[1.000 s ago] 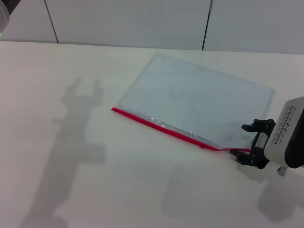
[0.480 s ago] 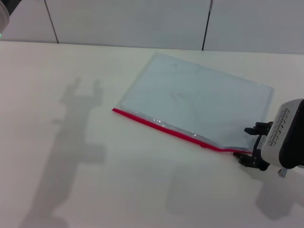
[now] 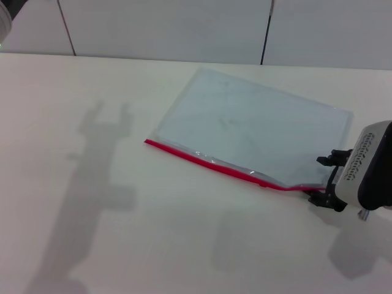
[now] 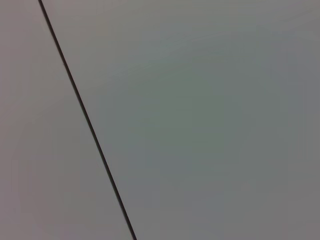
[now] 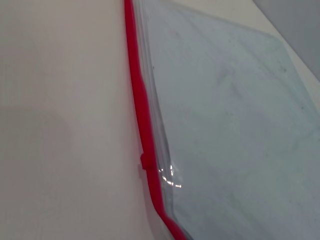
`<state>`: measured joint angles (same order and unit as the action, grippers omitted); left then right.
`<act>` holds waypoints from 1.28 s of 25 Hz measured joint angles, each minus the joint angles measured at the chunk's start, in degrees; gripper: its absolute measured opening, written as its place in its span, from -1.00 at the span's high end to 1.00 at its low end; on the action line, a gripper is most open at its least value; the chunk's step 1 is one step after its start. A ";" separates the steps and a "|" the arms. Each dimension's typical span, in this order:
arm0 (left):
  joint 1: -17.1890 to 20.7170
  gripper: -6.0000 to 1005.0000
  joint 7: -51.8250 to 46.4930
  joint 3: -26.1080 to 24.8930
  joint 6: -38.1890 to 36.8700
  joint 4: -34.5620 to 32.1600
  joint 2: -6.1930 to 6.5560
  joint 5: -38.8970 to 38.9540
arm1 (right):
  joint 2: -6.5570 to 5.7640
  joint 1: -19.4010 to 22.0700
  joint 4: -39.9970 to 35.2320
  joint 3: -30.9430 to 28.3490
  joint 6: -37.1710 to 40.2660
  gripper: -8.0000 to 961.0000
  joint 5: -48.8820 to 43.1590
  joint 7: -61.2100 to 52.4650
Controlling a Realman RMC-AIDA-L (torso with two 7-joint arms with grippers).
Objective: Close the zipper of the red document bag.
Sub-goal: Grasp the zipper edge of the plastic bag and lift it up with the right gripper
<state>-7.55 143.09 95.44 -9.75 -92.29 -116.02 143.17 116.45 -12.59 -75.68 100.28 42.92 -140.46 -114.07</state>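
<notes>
The red document bag (image 3: 254,128) lies flat on the white table (image 3: 122,245), a pale translucent pouch. Its zipper (image 3: 208,162) runs as a red strip along the near long edge. A small red slider (image 3: 262,182) sits towards the right end, also visible as the slider (image 5: 145,161) on the zipper (image 5: 136,90) in the right wrist view. My right gripper (image 3: 328,181) is at the strip's right end, open, with that bag corner between its black fingers (image 3: 327,161). The left gripper is out of view; its wrist camera faces wall panels.
A panelled wall (image 3: 184,27) stands behind the table's far edge. A dark arm part (image 3: 6,12) shows in the top left corner, and its shadow (image 3: 104,131) falls on the table left of the bag.
My right gripper has shifted a little to the right and away from me along the zipper's end. The bag's near right corner has moved slightly with it.
</notes>
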 joint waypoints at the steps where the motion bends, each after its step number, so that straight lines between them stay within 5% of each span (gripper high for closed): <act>1: 0.00 -0.20 0.00 0.00 0.00 0.00 0.00 0.00 | 0.00 -0.09 -0.06 0.01 0.00 -0.43 0.07 -0.14; 10: 0.00 -0.20 0.00 0.00 0.00 0.00 0.00 0.00 | 0.00 -1.77 0.21 0.09 -0.17 -0.21 0.13 -2.33; 32: 0.10 -0.19 0.00 1.12 0.00 -0.70 -0.09 0.00 | -0.06 -6.49 5.48 0.38 -1.78 -0.01 -0.19 -3.31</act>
<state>-7.45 143.09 96.57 -9.75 -92.98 -116.10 143.17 116.40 -19.08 -70.20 100.66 41.15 -140.64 -117.38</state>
